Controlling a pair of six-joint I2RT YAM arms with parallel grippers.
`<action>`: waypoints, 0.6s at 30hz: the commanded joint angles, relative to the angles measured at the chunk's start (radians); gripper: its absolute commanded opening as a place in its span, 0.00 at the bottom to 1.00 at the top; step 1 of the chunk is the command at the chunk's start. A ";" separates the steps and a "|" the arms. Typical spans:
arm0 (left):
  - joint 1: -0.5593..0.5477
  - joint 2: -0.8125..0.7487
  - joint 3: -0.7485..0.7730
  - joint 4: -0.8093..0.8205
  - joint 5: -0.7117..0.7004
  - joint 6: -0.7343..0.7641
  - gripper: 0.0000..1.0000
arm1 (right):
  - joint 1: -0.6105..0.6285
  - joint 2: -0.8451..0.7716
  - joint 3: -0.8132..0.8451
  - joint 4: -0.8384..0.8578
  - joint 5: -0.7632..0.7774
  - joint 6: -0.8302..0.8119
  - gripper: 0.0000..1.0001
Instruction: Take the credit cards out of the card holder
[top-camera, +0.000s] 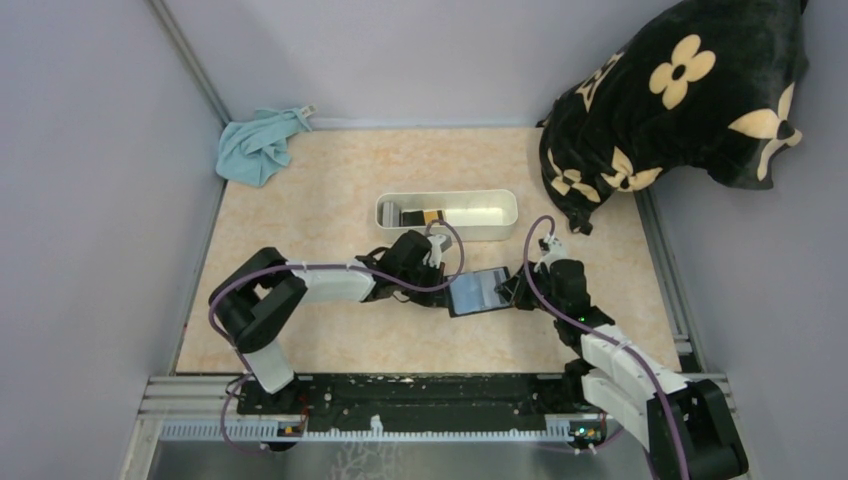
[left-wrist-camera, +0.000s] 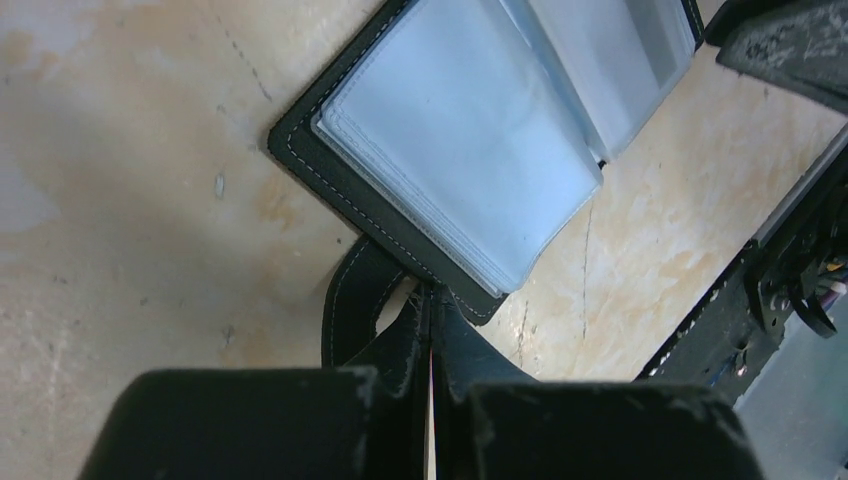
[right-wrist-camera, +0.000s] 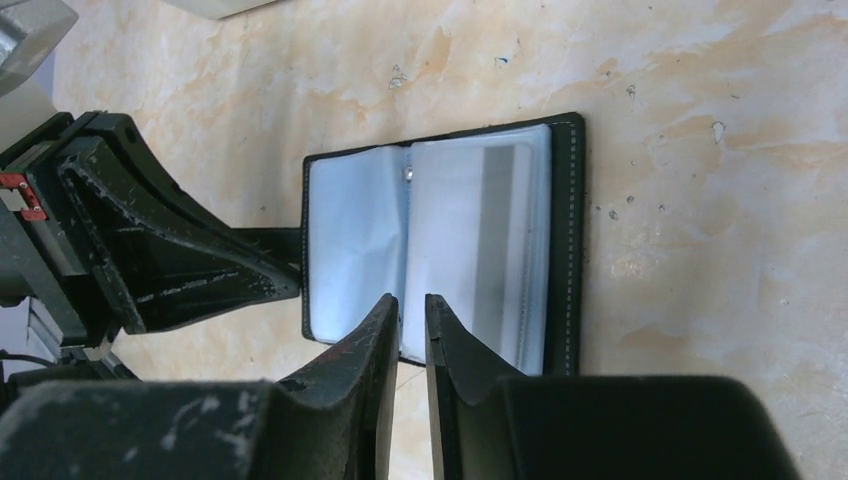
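Note:
The black card holder (top-camera: 478, 291) lies open on the table between my two grippers, its grey-blue sleeves (left-wrist-camera: 450, 130) facing up. A credit card with a darker stripe (right-wrist-camera: 500, 240) sits inside the right-hand sleeve; the other sleeves look pale and I cannot tell what they hold. My left gripper (left-wrist-camera: 431, 292) is shut at the holder's black cover edge (left-wrist-camera: 345, 190), with the holder's strap (left-wrist-camera: 342, 300) curling beside its fingers. My right gripper (right-wrist-camera: 411, 300) is narrowly open over the near edge at the fold (right-wrist-camera: 408, 175), with table showing between its fingers.
A white oblong tray (top-camera: 447, 213) with small items stands just behind the holder. A blue cloth (top-camera: 258, 145) lies in the back left corner. A black flowered cushion (top-camera: 680, 100) fills the back right. Grey walls close in both sides.

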 joint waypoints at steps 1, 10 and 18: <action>0.016 0.080 0.021 -0.091 -0.094 0.016 0.00 | 0.013 0.000 0.045 0.044 -0.002 -0.010 0.20; 0.031 0.082 0.061 -0.123 -0.087 0.038 0.00 | 0.013 0.012 0.061 0.000 0.079 -0.024 0.32; 0.032 0.066 0.060 -0.121 -0.064 0.039 0.00 | 0.010 0.097 0.066 0.020 0.106 -0.010 0.34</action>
